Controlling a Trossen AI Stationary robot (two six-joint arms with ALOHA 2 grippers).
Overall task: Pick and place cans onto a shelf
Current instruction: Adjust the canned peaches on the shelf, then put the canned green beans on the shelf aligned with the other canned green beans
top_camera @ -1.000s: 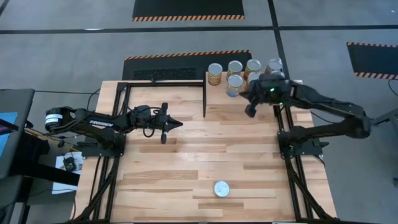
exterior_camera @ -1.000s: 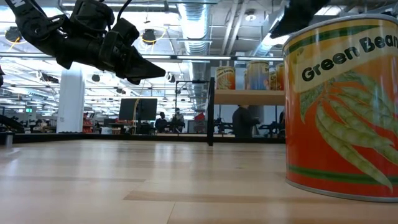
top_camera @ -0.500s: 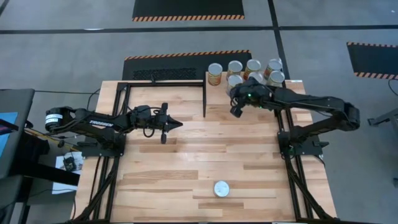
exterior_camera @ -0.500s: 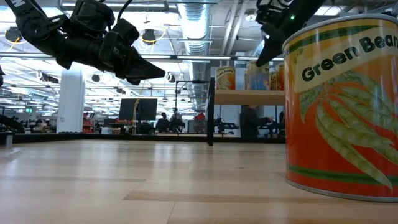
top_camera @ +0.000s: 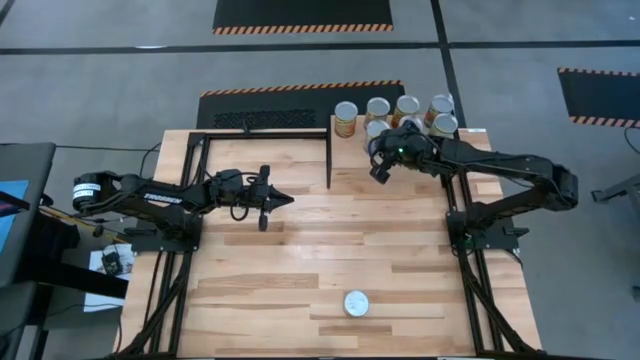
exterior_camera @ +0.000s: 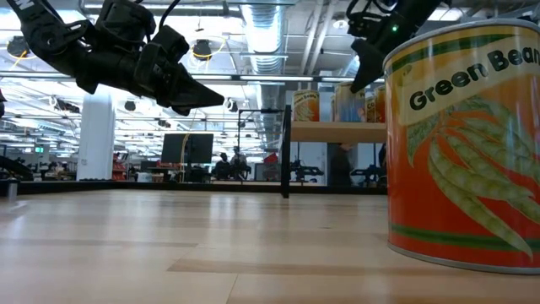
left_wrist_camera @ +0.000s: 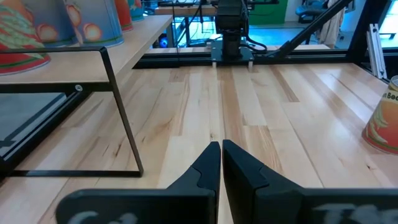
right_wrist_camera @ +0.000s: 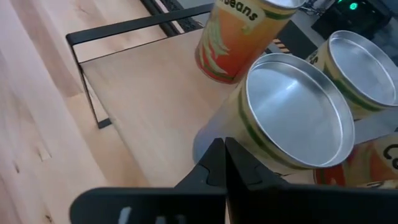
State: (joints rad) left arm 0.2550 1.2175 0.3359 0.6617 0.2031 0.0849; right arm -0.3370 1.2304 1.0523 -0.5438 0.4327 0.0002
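The right gripper (top_camera: 379, 174) hangs over the front edge of the shelf (right_wrist_camera: 155, 93), its fingers pressed together and holding nothing. In its wrist view the closed tips sit just short of the nearest can (right_wrist_camera: 292, 118), a tan-sided tin whose silver lid faces up; the tips are beside it, not around it, and I cannot tell whether they touch its wall. Several more cans stand bunched close behind and beside that one on the shelf, among them an orange one (right_wrist_camera: 239, 37).

The left gripper (top_camera: 277, 200) waits above the table (top_camera: 300, 260) to the left of the shelf, jaws closed and empty.

The last can (top_camera: 356, 303) stands alone, upright, near the table's front edge and well apart from both grippers; the low view shows it close up with an orange green-bean label.

It is likely a full tin: rigid, fairly heavy for its size, not fragile, with a smooth label that could slip under a light squeeze. The best hold is probably across the cylindrical wall around mid-height, jaws opened wider than the can first, then closed firmly. The lid's rim offers little to grip. Placed upright it should stand steady, but the shelf is crowded, so a neighbour could be knocked.
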